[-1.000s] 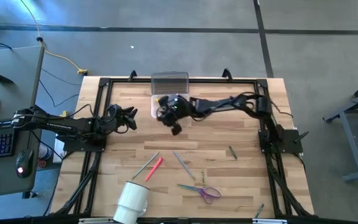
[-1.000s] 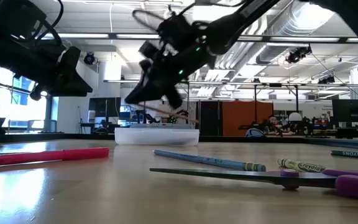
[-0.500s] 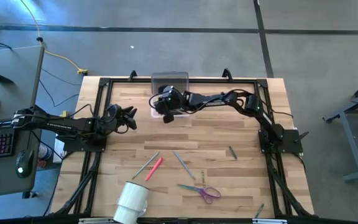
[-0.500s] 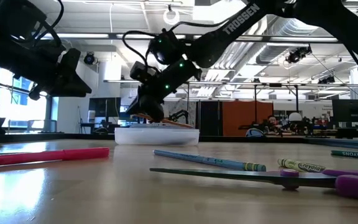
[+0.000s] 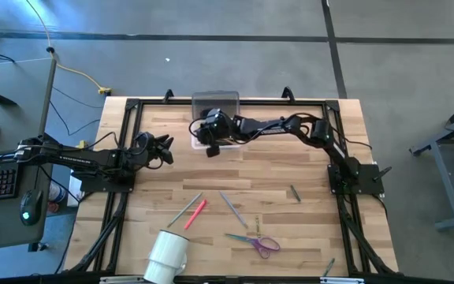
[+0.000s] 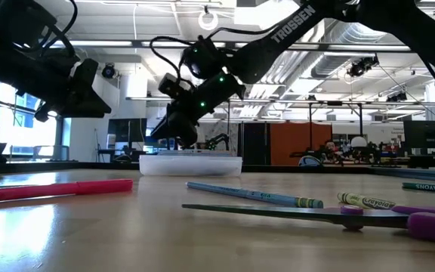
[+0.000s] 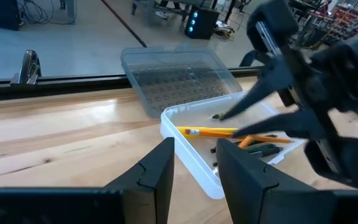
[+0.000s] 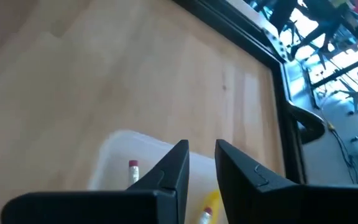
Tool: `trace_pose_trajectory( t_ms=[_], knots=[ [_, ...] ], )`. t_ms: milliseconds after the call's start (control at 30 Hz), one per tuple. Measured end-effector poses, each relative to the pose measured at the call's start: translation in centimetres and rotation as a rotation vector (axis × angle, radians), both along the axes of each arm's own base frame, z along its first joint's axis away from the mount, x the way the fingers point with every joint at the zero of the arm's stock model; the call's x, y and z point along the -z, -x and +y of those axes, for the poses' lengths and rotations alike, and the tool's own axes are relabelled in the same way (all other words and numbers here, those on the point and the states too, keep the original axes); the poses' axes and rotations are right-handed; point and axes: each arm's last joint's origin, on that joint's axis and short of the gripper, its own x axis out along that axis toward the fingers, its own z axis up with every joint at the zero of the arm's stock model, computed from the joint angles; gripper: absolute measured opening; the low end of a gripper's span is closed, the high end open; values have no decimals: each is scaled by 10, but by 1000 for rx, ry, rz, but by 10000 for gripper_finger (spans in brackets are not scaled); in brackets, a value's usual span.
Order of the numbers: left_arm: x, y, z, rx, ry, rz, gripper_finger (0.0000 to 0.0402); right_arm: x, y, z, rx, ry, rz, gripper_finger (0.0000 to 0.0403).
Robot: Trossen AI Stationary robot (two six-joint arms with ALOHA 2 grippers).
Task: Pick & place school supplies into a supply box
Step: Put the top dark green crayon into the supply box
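The supply box (image 7: 188, 158) is a clear tray at the table's far middle, with its ribbed grey lid (image 5: 216, 103) lying open behind it. A yellow pencil (image 7: 210, 132), an orange stick (image 7: 263, 139) and dark green sticks (image 7: 260, 149) lie inside. My right gripper (image 7: 232, 127) is open and slants down into the box, its fingertips just over those pencils. My left gripper (image 5: 166, 147) waits open at the table's left, pointing at the box. On the near half lie a pink pen (image 5: 197, 212), a grey pencil (image 5: 183, 211), a blue pencil (image 5: 232, 207) and purple scissors (image 5: 257, 241).
A white cup (image 5: 167, 254) lies on its side at the near edge. A green crayon (image 5: 295, 192) lies right of centre, and another green stick (image 5: 329, 268) sits at the near right corner. Black frame rails run along the left, far and right sides.
My right gripper has moved toward the table's far left and come down over the supply box. Half a second ago an orange stick showed under its fingers at the box rim. That stick no longer shows there. The gripper has barely moved since.
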Motion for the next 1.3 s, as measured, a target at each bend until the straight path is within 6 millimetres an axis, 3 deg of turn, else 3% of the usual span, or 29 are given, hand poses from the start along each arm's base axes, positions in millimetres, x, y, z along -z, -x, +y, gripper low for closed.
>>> trace_pose_trajectory(
  t_ms=[200,433,633,933,1167,1300],
  knots=[
    [0,0,0,0,0,-1,156,-4,-8,47,-129,-101,7,63],
    [0,0,0,1,0,1,156,-25,9,113,-139,111,254,62],
    [0,0,0,1,1,4,156,-44,47,157,-114,231,553,63],
    [0,0,0,11,5,-1,156,-92,113,197,186,273,731,59],
    [0,0,0,14,6,-2,156,-143,176,198,527,-107,726,38],
    [0,-1,0,20,9,-2,156,-159,208,213,562,-283,610,26]
  ],
)
